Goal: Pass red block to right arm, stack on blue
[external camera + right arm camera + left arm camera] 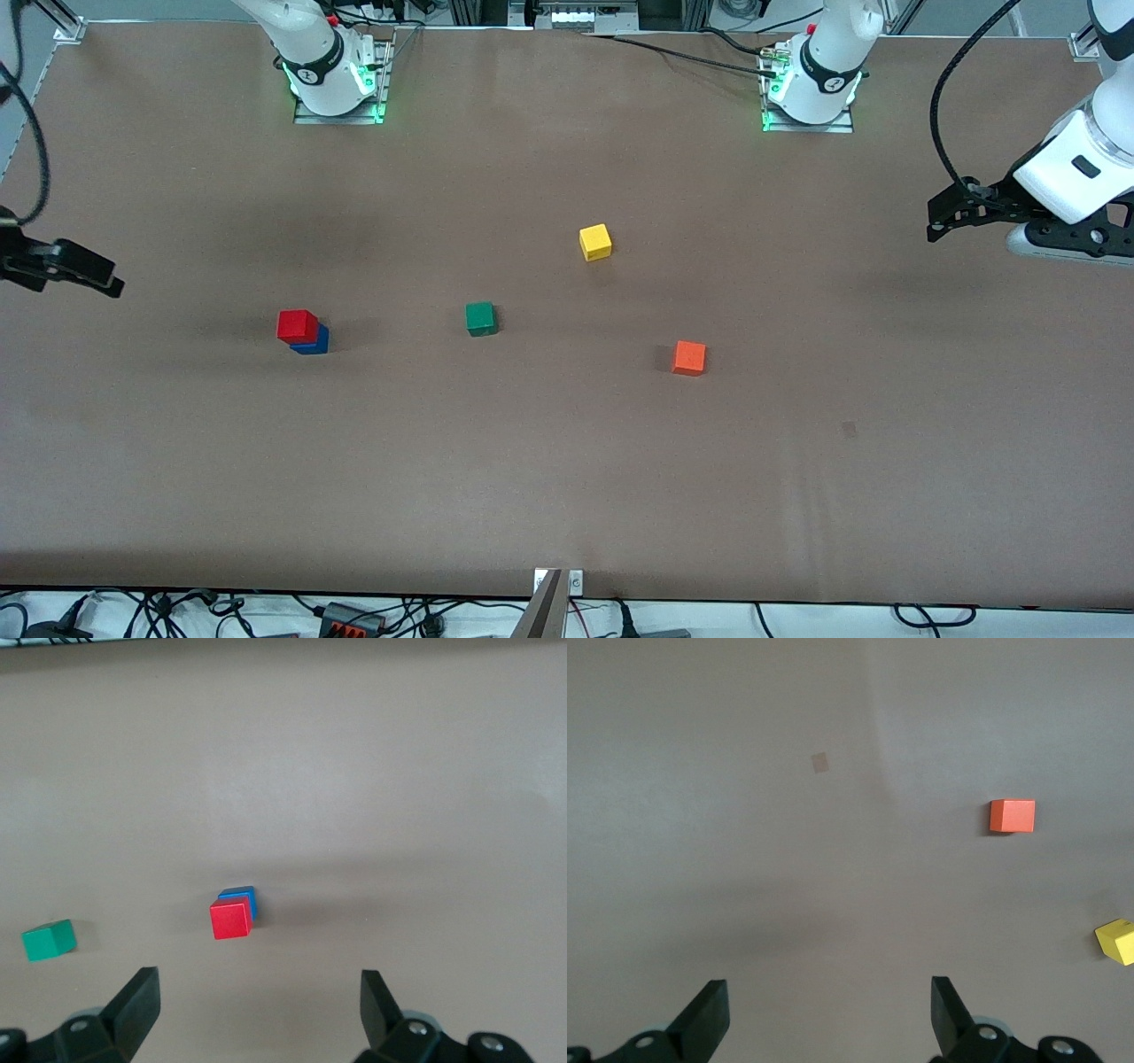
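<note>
The red block sits on top of the blue block, slightly offset, toward the right arm's end of the table. Both also show in the right wrist view, the red block on the blue one. My right gripper hangs open and empty over the table's edge at the right arm's end, well apart from the stack; its jaws stand wide in its wrist view. My left gripper hangs open and empty over the left arm's end of the table.
A green cube lies mid-table and also shows in the right wrist view. A yellow cube lies nearer the bases. An orange cube lies toward the left arm's end, also in the left wrist view.
</note>
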Available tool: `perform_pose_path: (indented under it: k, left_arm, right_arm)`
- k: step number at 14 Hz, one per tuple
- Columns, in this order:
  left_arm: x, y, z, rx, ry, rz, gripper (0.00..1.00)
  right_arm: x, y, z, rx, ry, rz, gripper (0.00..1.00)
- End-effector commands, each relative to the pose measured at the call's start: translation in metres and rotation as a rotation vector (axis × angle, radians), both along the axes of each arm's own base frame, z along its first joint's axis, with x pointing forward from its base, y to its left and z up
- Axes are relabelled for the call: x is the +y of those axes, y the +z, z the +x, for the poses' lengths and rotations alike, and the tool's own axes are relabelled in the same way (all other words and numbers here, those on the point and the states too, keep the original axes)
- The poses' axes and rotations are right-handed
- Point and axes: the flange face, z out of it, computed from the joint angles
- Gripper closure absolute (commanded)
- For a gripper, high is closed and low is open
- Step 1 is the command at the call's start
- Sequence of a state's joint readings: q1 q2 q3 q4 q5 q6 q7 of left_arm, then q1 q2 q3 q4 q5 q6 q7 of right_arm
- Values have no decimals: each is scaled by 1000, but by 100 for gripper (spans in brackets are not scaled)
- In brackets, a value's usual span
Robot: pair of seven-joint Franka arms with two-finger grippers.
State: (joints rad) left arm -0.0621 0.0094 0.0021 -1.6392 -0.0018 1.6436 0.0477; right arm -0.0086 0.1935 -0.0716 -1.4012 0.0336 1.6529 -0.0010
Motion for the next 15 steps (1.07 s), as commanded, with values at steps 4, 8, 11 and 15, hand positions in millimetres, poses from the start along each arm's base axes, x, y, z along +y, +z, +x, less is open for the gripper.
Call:
perform_pose_path:
  k: [4, 8, 11, 15]
  left_arm:
    - [3, 6, -3, -2, 2, -4, 0]
    - [3, 7, -4, 0, 2, -4, 0]
    - [3, 7, -6, 12, 0, -4, 0]
    - [-1, 8, -6, 9, -6, -4, 0]
  right_arm:
    - [5, -6, -14, 51, 16, -20, 0]
    - [6, -20, -42, 85, 17, -32, 0]
    - [7, -38, -72, 31, 19, -34, 0]
    - [5, -29, -68, 9, 38, -35, 0]
